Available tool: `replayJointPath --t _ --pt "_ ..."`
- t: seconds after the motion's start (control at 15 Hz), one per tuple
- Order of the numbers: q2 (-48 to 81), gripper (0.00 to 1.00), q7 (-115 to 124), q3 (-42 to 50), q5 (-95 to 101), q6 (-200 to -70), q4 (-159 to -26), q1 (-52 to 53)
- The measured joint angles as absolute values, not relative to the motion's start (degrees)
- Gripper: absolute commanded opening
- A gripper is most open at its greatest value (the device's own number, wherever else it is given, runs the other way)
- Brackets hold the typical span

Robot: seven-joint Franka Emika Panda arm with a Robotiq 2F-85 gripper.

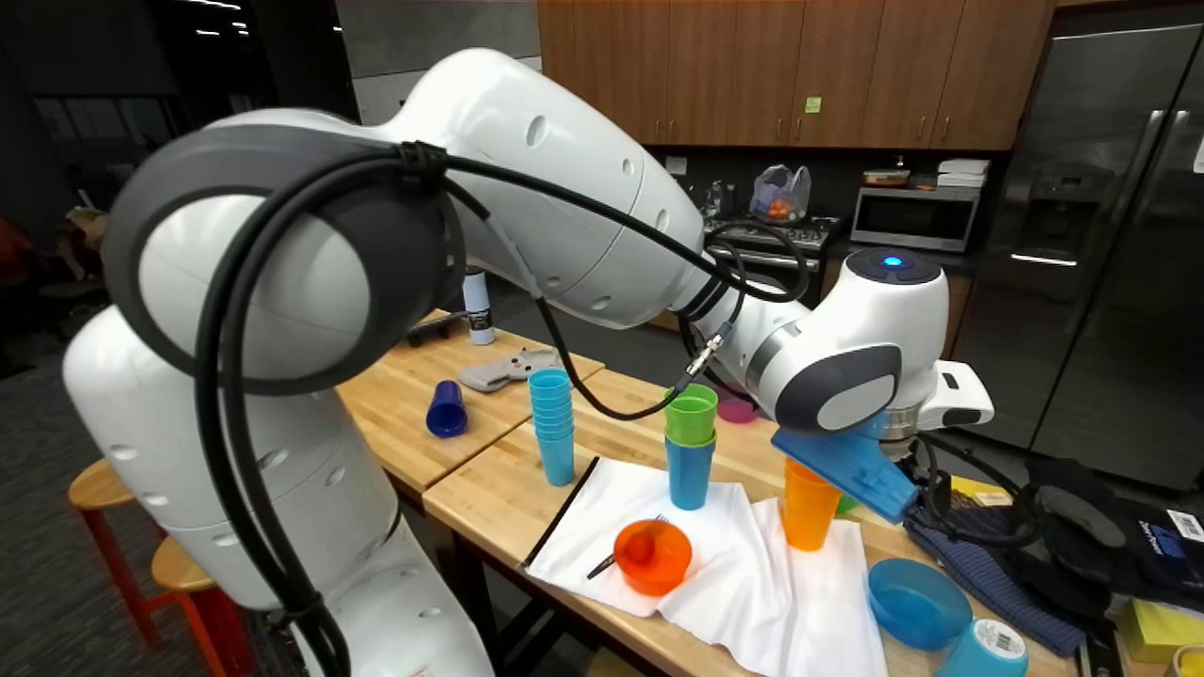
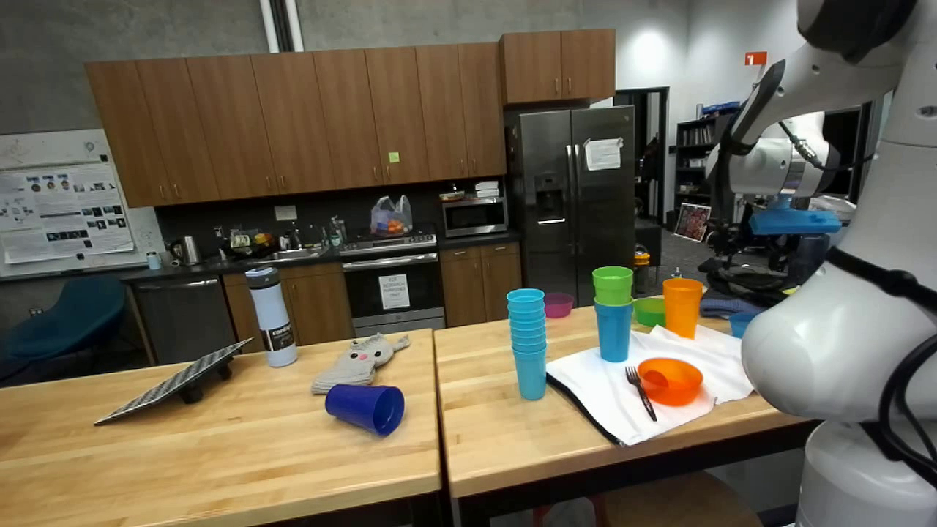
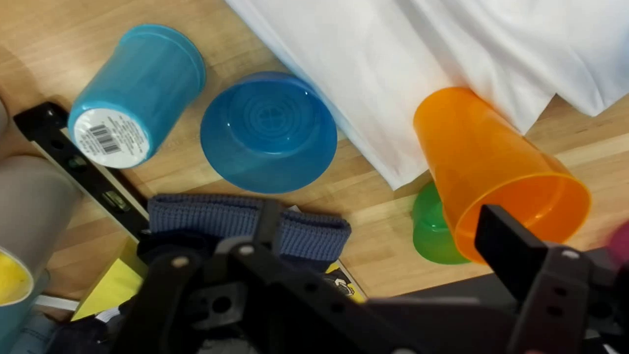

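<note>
- Your gripper point(image 3: 383, 233) has its jaws wide apart, nothing gripped yet
- The orange cup point(image 3: 491, 162), at two o'clock from it in the wrist view, stands ungrasped

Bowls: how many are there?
4: orange bowl on the white cloth, blue bowl beside it, green bowl beside the orange cup, pink bowl near the table's far edge. Others may be hidden.

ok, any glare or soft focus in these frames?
Wrist view: end effector dark and looks softer than the barcode label, whose fine print is unreadable; in an exterior view: bright glare on the white wall; in both exterior views: bright streak on the refrigerator.
</note>
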State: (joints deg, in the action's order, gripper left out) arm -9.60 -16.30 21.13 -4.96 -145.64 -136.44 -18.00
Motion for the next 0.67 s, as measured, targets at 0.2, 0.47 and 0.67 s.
replayJointPath --t 0.2,0.47,0.67 --pt "-7.18 1.00 -17.81 21.36 -9.40 -146.57 -134.45 -17.43" --pt "-4.03 1.00 -18.56 20.80 -13.22 -146.38 -131.33 -15.95" --pt "-2.42 1.00 -18.46 19.69 -13.08 -145.74 -129.75 -15.53"
